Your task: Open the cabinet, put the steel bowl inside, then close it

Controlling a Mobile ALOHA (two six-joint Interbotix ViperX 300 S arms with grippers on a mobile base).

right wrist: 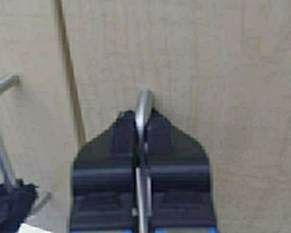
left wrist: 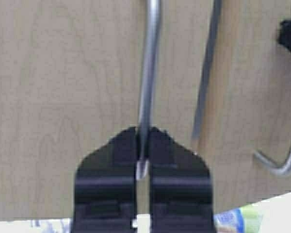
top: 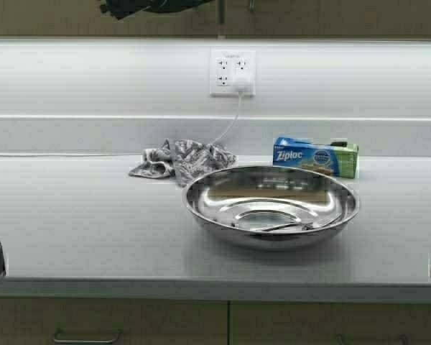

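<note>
Cabinet (left wrist: 63,97) doors, flat tan wood-grain, run along the high view's top edge. Left gripper (left wrist: 143,160) is clamped on one slim metal handle (left wrist: 150,73), right gripper (right wrist: 141,141) on the other (right wrist: 143,109). Shiny bowl (top: 271,205) sits centre-right on the counter (top: 72,230).

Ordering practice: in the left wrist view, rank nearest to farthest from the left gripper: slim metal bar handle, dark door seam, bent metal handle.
1. slim metal bar handle, clamped in left gripper
2. dark door seam, beside it
3. bent metal handle, on other door
</note>
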